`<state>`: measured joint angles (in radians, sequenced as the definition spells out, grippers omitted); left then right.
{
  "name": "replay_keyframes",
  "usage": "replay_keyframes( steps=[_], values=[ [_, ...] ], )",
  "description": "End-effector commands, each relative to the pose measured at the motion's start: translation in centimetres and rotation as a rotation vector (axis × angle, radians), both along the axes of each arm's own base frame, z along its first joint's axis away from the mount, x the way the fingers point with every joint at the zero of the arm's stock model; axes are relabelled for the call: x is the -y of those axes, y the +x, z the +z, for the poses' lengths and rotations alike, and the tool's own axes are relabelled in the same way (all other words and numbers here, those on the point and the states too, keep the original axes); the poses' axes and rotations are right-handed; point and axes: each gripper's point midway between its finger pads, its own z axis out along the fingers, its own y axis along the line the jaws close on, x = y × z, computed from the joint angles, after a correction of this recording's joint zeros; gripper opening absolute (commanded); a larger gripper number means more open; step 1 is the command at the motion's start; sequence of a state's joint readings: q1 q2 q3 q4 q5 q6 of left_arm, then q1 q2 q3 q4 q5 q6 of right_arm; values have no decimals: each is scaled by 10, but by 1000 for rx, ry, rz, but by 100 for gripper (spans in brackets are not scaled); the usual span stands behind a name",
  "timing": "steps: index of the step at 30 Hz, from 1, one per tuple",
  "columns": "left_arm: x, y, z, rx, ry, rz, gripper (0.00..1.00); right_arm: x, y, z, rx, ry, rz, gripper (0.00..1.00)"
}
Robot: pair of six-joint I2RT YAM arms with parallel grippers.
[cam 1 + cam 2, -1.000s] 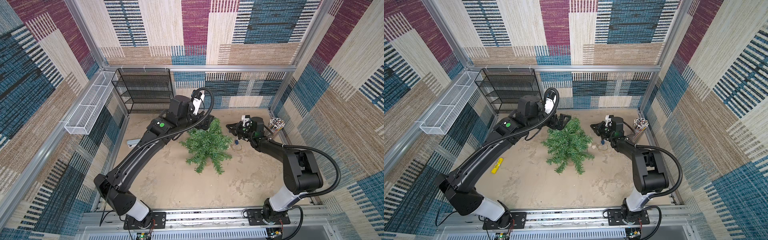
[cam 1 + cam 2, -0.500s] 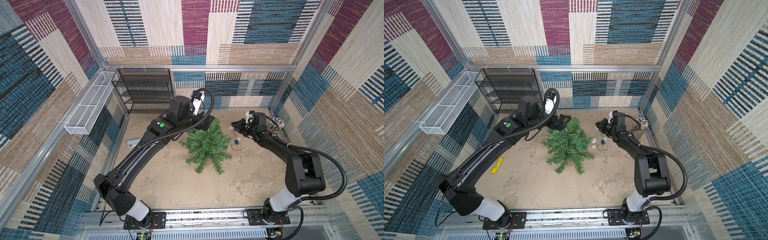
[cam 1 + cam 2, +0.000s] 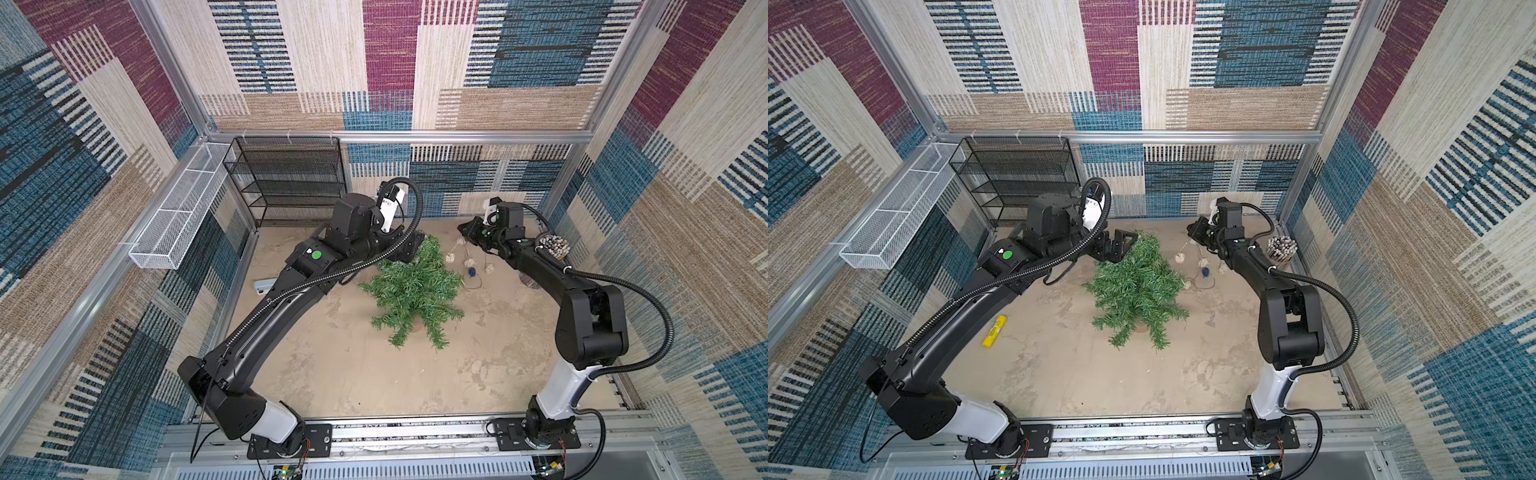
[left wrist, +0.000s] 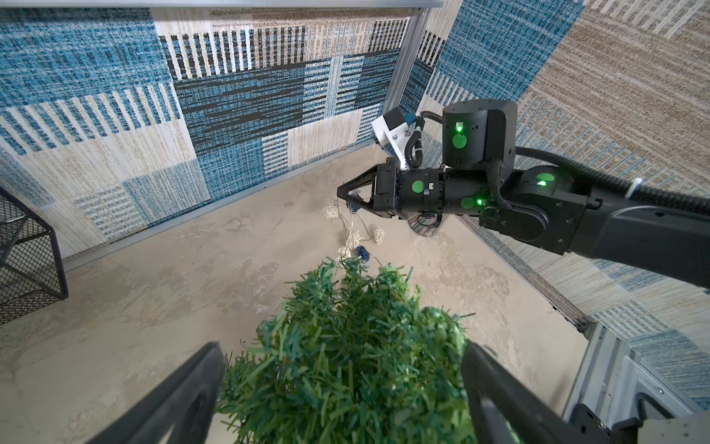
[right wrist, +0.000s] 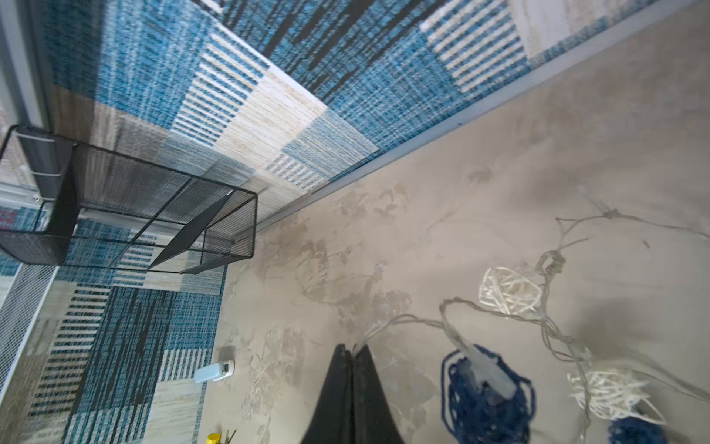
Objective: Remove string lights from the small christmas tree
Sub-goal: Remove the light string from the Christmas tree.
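The small christmas tree (image 3: 415,291) (image 3: 1136,291) stands mid-table, green and bushy. My left gripper (image 3: 1121,246) (image 4: 342,348) is open at the tree's far top, with foliage between its wide-spread fingers (image 4: 199,369). My right gripper (image 3: 461,227) (image 3: 1191,228) (image 4: 340,191) (image 5: 351,350) is shut on the thin wire of the string lights (image 3: 469,262) (image 3: 1204,262) (image 5: 511,288), raised to the right of the tree. Cream balls and a dark blue ball (image 4: 363,251) dangle below it. The lowest stretch of the strand reaches the tree's right edge (image 4: 345,255).
A black mesh shelf (image 3: 286,183) stands at the back left, beside a white wire basket (image 3: 178,224) on the left wall. A cup of pencils (image 3: 552,246) sits by the right wall. A yellow marker (image 3: 994,331) and a pale blue device (image 3: 264,286) lie left of the tree.
My right gripper has risen and moved toward the back wall with the wire, drawing the strand up and away from the tree. The left arm has stayed put.
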<state>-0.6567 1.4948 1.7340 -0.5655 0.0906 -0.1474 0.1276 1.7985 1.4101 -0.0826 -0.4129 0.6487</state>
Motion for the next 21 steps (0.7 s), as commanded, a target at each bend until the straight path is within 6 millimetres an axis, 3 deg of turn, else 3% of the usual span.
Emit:
replay_keyframes(
  steps=[1, 11, 15, 21],
  values=[
    [-9, 1, 6, 41, 56, 15, 98, -9, 3, 37, 98, -1, 50, 0],
    [-31, 17, 43, 150, 76, 64, 98, -27, 34, 117, 290, 15, 136, 0],
    [-43, 44, 46, 143, 59, 76, 99, -43, 45, 146, 366, 33, 191, 0],
    [-26, 84, 42, 124, -23, -58, 99, -73, 53, 178, 459, 65, 279, 0]
  ],
)
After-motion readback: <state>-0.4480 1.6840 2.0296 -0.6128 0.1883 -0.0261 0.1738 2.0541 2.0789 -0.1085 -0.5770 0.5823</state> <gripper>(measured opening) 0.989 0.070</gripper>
